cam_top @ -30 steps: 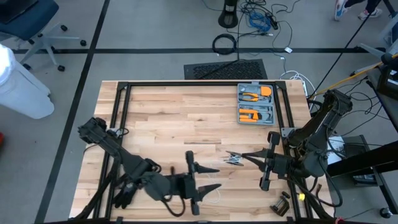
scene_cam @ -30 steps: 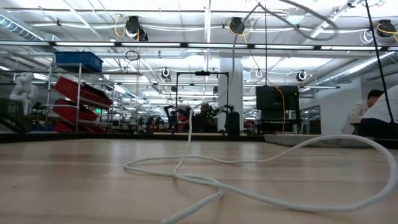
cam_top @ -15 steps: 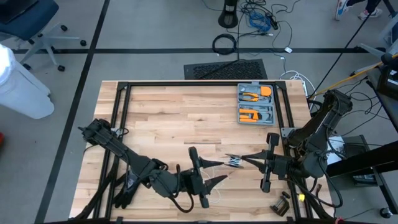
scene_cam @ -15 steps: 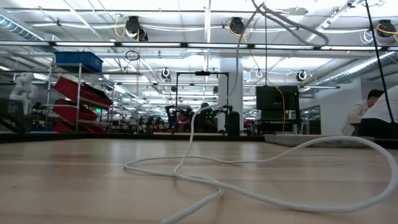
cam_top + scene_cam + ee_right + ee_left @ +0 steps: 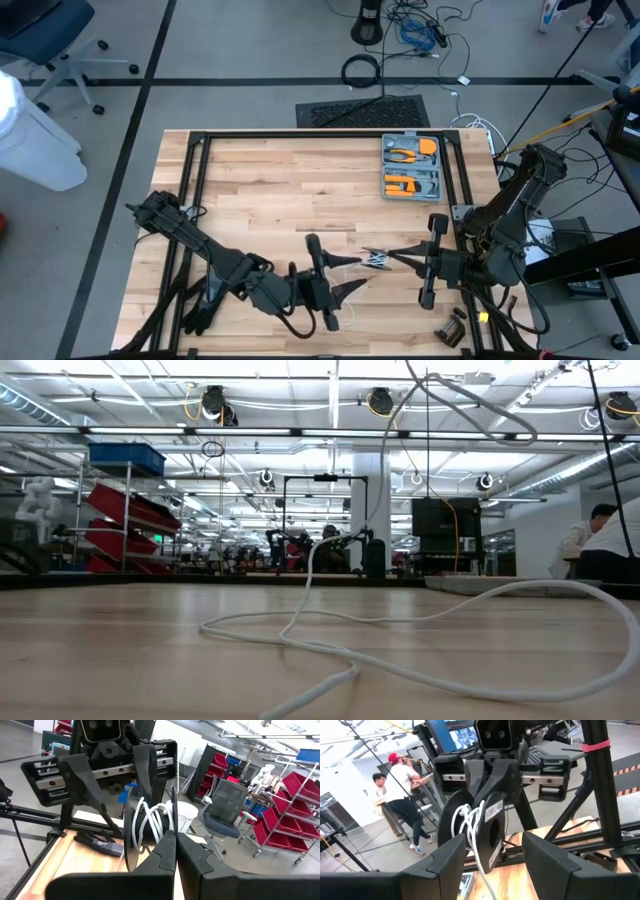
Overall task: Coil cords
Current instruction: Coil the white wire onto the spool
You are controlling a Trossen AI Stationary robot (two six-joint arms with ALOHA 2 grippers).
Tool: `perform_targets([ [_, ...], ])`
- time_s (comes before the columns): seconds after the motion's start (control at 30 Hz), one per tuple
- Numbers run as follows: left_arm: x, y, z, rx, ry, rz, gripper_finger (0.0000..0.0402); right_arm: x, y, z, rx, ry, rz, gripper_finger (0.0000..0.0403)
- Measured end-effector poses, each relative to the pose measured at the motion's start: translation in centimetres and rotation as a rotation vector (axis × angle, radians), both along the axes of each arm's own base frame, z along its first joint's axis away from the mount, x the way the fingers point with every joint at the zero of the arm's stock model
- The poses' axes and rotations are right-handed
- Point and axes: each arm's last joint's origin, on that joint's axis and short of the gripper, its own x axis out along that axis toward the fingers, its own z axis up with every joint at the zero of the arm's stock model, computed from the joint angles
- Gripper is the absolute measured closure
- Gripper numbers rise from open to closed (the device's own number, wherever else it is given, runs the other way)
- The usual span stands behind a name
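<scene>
The cord is partly wound into a small dark-and-white bundle point(image 5: 375, 258) point(image 5: 150, 822) point(image 5: 475, 822) held above the table's near middle. My right gripper point(image 5: 391, 252) point(image 5: 174, 840) is shut on it. The free white strand point(image 5: 481, 857) drops from the bundle between the fingers of my open left gripper point(image 5: 358, 272) point(image 5: 492, 845), which faces the bundle from the table's left. The slack end lies in loose loops point(image 5: 330, 650) on the wooden top. My left gripper has the strand running between its open fingers; I cannot tell whether a finger touches it. My right gripper pinches the bundle point(image 5: 159, 831) at its fingers' free ends, level, coming from the table's right. The white loops hide the exact spot. The bundle is lifted clear of the table.
An open grey case with orange tools point(image 5: 412, 165) lies at the far right. Black frame rails point(image 5: 195, 170) run around the tabletop. Small dark parts point(image 5: 455, 327) sit at the near right corner. People stand in the room beyond the table.
My left gripper has gone toward the table's right, closer to the bundle in my right gripper, and has rolled a little, staying open. The raised part of the strand has swung along with it; the loops on the table have stayed where they were.
</scene>
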Motion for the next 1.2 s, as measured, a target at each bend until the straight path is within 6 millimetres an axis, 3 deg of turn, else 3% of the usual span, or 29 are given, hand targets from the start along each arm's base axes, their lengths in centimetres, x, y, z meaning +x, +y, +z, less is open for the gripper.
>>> perform_targets([
  [0.23, -0.5, -0.9, 0.3, 0.033, -0.013, -0.023, 0.0198, 0.0, 0.0, 0.0, -0.003, 0.003, 0.000, 0.0403],
  [1.2, 0.0, 0.2, -0.2, 0.004, 0.020, 0.004, 0.0198, 0.0, 0.0, 0.0, -0.005, 0.003, 0.000, 0.0403],
])
